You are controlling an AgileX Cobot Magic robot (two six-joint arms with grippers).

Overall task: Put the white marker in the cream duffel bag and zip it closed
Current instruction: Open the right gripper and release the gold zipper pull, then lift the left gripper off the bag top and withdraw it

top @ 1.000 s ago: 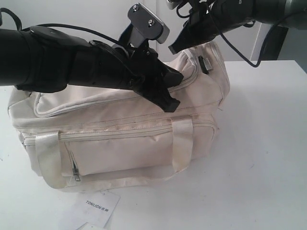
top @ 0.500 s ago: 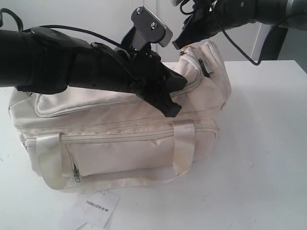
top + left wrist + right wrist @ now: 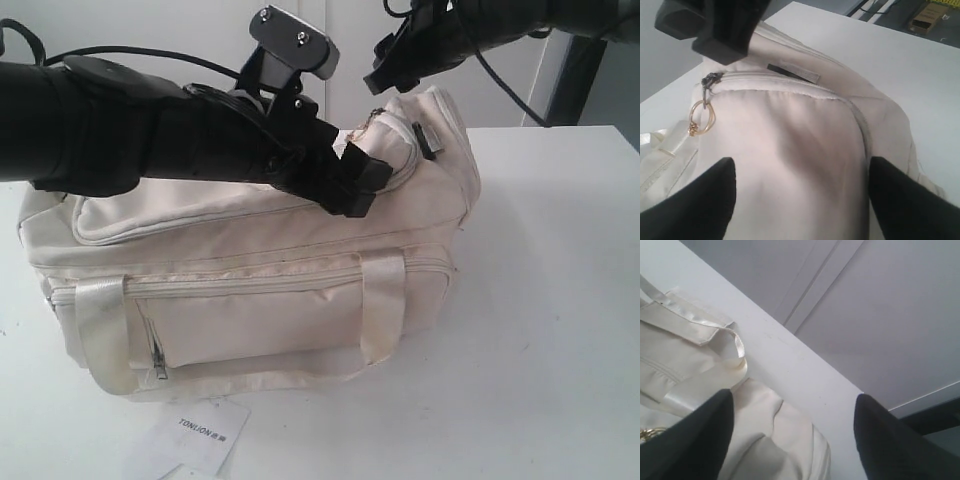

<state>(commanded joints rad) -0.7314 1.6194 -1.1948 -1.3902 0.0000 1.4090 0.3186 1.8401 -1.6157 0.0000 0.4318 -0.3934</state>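
**Zip nearly home, marker out of sight**

The slim white marker shows in no view; probably inside the large soft cream duffel bag (image 3: 250, 300) on the white bench (image 3: 560, 300). The left pincer (image 3: 800, 160) is spread wide, straddling the top flap's bulge, beside the small gold ring zip pull (image 3: 701, 117). The right pincer (image 3: 794, 395) is spread and empty above the bag end. Risk: a grab catches cloth, not the ring, leaving the zip short.
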